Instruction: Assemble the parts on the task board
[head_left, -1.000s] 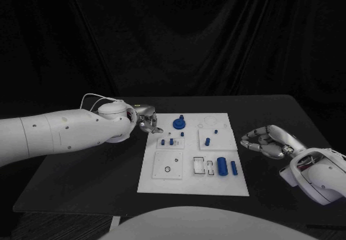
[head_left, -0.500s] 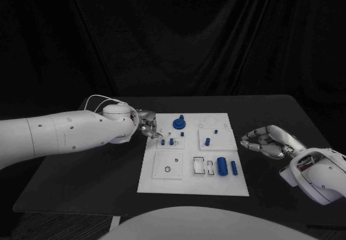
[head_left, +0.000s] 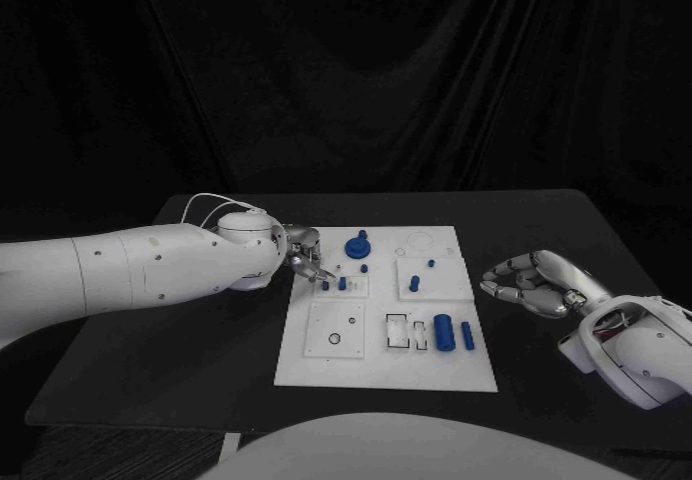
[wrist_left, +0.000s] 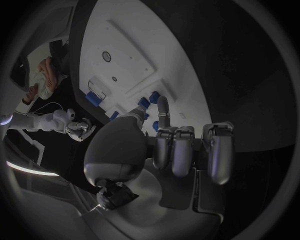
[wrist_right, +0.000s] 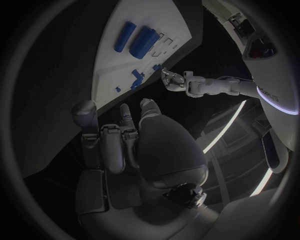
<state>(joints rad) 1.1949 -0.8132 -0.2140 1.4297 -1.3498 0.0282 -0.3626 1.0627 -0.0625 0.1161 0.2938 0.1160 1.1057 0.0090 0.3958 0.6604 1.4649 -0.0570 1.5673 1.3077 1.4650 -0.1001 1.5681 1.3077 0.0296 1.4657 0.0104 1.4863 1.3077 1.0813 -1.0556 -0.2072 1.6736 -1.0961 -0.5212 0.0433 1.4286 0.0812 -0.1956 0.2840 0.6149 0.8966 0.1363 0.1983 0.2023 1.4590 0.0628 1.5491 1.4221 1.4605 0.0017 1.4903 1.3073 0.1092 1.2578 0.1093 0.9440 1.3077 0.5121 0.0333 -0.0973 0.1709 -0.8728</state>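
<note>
Black tabletop (head_left: 173, 350), dark drape behind it, a person and light strips elsewhere in the room. White task board (head_left: 378, 355) sits mid-table, between my two arms. My left hand (head_left: 306, 259) is at the board's left edge, fingertips over the pair of small blue pegs (head_left: 335, 284) in the upper-left tile; fingers closed, and I can't tell whether they pinch anything, since the fingertips hide the contact spot. My right hand (head_left: 531, 283) hangs off the board's right side, well clear of it, fingers curled in on nothing. Parts on the board: tall blue knob (head_left: 358, 244) near the top, a small blue peg (head_left: 414, 283) in the upper-right tile, two blue cylinders (head_left: 453, 332) lying side by side in the lower right beside an open rectangular slot (head_left: 397, 331). Step in hand, as I read it: left hand working the pegs in the upper-left tile. Next move needs a fine pinch on one peg and a straight vertical seat; risk is nudging its neighbour, they stand close together.
</note>
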